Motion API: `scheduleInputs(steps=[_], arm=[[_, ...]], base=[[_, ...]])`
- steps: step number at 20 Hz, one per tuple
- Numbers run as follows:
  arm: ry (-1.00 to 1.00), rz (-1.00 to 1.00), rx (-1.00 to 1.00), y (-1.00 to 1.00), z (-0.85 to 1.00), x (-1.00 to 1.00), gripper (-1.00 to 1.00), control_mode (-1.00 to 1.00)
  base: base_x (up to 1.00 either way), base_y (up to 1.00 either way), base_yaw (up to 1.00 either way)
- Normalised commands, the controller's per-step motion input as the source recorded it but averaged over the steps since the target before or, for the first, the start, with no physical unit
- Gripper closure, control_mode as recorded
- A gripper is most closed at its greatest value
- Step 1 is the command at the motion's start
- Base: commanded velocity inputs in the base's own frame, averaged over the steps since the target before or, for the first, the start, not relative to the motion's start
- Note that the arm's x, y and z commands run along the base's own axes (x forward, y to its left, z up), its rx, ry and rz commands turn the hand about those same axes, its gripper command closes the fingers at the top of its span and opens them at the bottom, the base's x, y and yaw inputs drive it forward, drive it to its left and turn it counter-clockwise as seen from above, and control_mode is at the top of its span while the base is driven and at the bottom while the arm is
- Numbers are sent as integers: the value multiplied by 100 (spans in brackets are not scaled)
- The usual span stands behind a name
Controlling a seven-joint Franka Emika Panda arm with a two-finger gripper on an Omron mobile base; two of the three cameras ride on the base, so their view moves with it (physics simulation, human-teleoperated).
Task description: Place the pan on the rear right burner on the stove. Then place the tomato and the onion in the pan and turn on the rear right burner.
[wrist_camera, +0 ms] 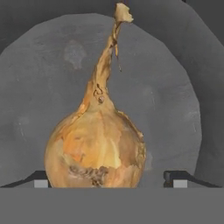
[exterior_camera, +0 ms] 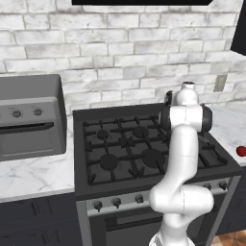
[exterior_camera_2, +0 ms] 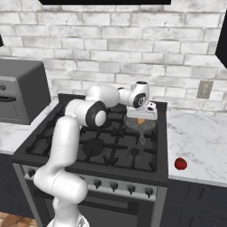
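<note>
Clearly the onion step is finishing: the dark two-finger gripper hangs over the shallow round grey metal pan on the black gas stove's rear right burner, jaws spread wide beside the tan-orange pointed onion lying in it. Next, I'd say, lift clear and fetch the glossy red tomato, 1 item alone on the counter, right.

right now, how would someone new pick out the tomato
Start at the black gas stove, then move to the white marble counter on its right. The small glossy red tomato sits alone near the front edge, the one red thing there.
</note>
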Motion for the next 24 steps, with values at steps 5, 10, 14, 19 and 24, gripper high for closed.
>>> scheduleInputs(steps=[5, 10, 14, 19, 24], arm=[[0, 0, 0, -7, 0, 0, -100, -100], [0, 0, 2, 0, 27, -4, -100, -100], [0, 0, 3, 0, 58, -15, -100, -100], [0, 0, 3, 0, 55, -27, -100, -100], [0, 0, 0, -12, 12, -60, -100, -100]], base=[[0, 0, 0], [0, 0, 0], [0, 0, 0], [0, 0, 0], [0, 0, 0]])
